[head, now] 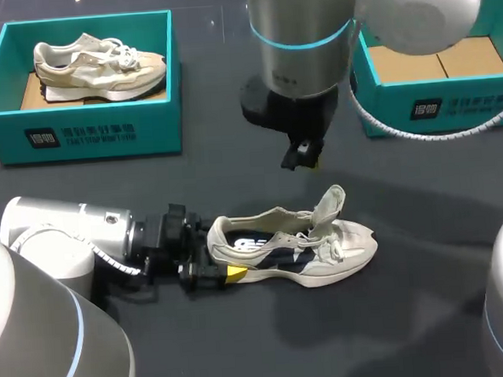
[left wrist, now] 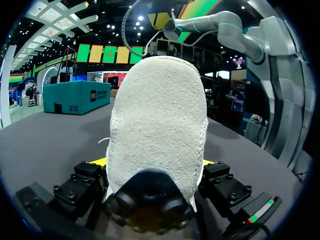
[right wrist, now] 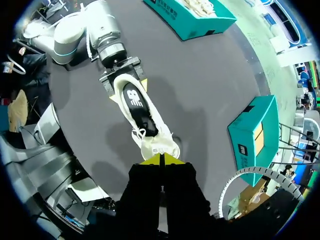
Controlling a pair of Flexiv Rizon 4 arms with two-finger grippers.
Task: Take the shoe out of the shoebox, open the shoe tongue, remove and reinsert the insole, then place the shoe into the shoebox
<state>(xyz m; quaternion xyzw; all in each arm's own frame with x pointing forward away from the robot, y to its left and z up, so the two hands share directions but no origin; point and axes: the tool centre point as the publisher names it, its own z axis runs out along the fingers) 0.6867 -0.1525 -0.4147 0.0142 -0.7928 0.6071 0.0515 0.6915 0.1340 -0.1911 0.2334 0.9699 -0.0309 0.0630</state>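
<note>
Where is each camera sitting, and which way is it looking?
Head view: high behind the robot, looking down on the table; both arms show, left gripper at the shoe heel, right gripper above the tongue.
Left wrist view: on the left wrist, facing the heel it grips.
Right wrist view: on the right wrist, looking down on the shoe; its shut yellow tips show.
Shared: head and right wrist views both show the left gripper holding the shoe.

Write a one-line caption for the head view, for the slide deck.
Left gripper clamps the heel of the sneaker on the table; shut right gripper hovers above its raised tongue.
</note>
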